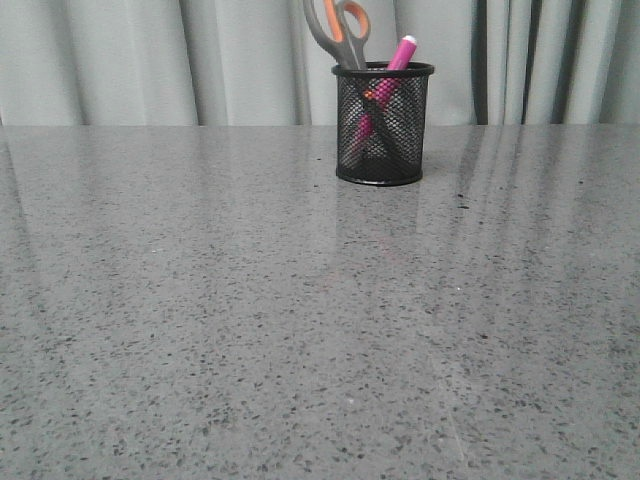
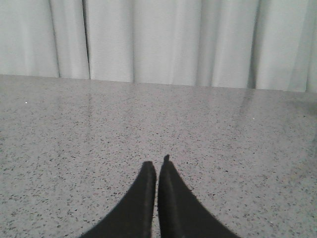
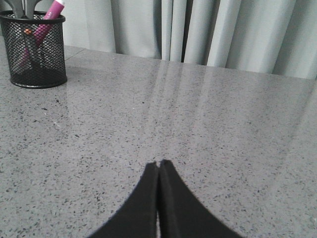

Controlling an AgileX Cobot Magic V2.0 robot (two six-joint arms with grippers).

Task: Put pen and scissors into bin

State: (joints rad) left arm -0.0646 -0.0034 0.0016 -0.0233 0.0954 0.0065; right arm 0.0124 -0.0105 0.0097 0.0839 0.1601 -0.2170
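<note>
Scissors (image 1: pixel 338 30) and pen (image 1: pixel 392 70) standing in bin (image 1: pixel 383 124).
Both lean on its rim; left hand (image 2: pixel 157 167) and right hand (image 3: pixel 158 165) closed, empty.

black mesh bin (image 1: pixel 383 125), pink pen (image 1: pixel 397 56), grey-orange scissors (image 1: pixel 338 30), speckled grey table (image 1: pixel 300 330)

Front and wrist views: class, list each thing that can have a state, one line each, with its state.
pen: standing tilted inside the bin, upper end above the rim.
scissors: in the bin, blades down, handles above the rim.
bin: upright on the table, holding both items.
left hand: shut, holding nothing, above the table.
right hand: shut, holding nothing, apart from the bin.
</note>
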